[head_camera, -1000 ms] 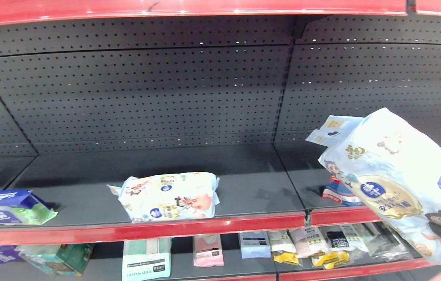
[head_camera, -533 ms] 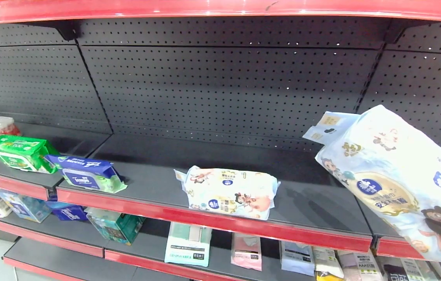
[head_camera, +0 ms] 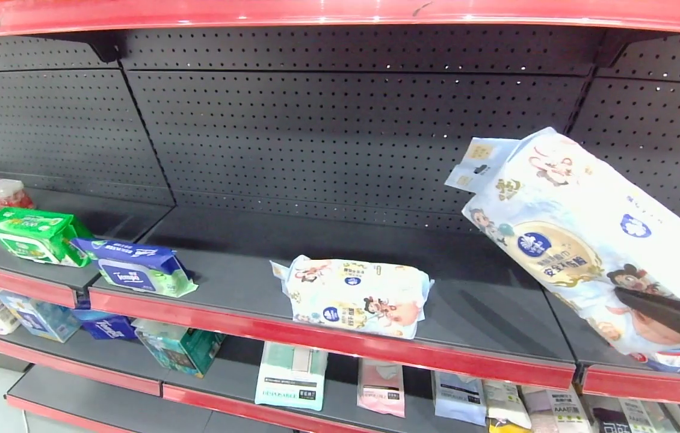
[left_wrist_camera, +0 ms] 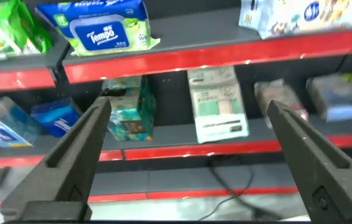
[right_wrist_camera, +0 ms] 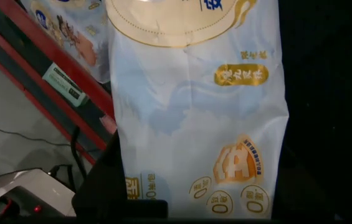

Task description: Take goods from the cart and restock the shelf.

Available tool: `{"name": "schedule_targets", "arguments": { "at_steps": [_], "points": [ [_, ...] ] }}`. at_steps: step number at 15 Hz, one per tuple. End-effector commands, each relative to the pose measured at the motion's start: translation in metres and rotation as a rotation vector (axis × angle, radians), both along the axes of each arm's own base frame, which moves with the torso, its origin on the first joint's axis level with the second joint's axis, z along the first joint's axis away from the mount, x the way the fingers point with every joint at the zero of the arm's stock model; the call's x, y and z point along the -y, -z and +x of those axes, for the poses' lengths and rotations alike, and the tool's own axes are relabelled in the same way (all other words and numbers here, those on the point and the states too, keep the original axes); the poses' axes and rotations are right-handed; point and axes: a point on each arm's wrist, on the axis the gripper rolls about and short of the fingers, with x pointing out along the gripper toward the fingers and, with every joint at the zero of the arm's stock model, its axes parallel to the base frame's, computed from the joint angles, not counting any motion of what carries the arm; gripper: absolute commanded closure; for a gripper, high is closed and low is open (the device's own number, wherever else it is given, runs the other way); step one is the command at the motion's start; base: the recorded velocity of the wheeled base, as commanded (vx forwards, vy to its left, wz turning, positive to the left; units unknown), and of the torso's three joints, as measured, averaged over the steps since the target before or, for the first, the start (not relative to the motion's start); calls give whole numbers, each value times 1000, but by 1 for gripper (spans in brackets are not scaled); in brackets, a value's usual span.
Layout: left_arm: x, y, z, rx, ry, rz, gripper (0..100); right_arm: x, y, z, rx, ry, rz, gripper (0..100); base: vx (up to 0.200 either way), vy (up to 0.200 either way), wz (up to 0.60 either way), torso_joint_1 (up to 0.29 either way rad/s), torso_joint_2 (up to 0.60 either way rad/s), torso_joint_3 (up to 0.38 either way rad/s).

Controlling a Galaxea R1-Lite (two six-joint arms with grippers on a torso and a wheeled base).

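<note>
On the red-edged shelf (head_camera: 328, 344) lies one cartoon-printed pack (head_camera: 357, 296); the right gripper (head_camera: 668, 313) clamps one larger pack (head_camera: 581, 240); the left gripper (left_wrist_camera: 189, 107) gapes wide, empty

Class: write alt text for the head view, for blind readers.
The right gripper holds a large white pack tilted above the shelf's right end. A smaller pack lies mid-shelf; a blue pack and a green pack lie farther left.

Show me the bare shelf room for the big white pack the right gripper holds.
Widest bare patch: the black shelf board between the small white cartoon-printed pack and the held large white pack. A second lies between that small pack and the blue wipes pack. Crowded: the lower shelf of pouches, and the left bay by the green pack.
</note>
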Motion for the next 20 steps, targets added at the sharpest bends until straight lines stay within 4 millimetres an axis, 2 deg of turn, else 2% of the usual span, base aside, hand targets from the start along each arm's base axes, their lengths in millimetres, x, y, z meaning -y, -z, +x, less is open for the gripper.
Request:
{"name": "schedule_targets", "arguments": {
  "at_steps": [1,4,8,10,13,17,20],
  "points": [
    [0,4,-4,31,-25,-77,0,-11,2,31,-53,-5,-18,100,0,0,0,0,0,0],
    [-1,3,-4,32,-84,-93,0,-19,11,59,-20,5,-5,100,0,0,0,0,0,0],
    [-6,4,-6,82,-309,-171,0,-22,17,68,-43,5,-13,100,0,0,0,0,0,0],
    [-5,5,-4,101,-285,-175,0,-22,18,68,-49,5,-15,100,0,0,0,0,0,0],
    [-1,5,-3,100,-114,-107,0,-22,22,68,-61,6,-18,100,0,0,0,0,0,0],
    [-4,9,1,163,-249,-112,0,-23,26,72,-78,8,-24,100,0,0,0,0,0,0],
    [-3,15,3,138,-177,-111,0,-23,26,73,-91,19,-4,100,0,0,0,0,0,0]
  ]
}}
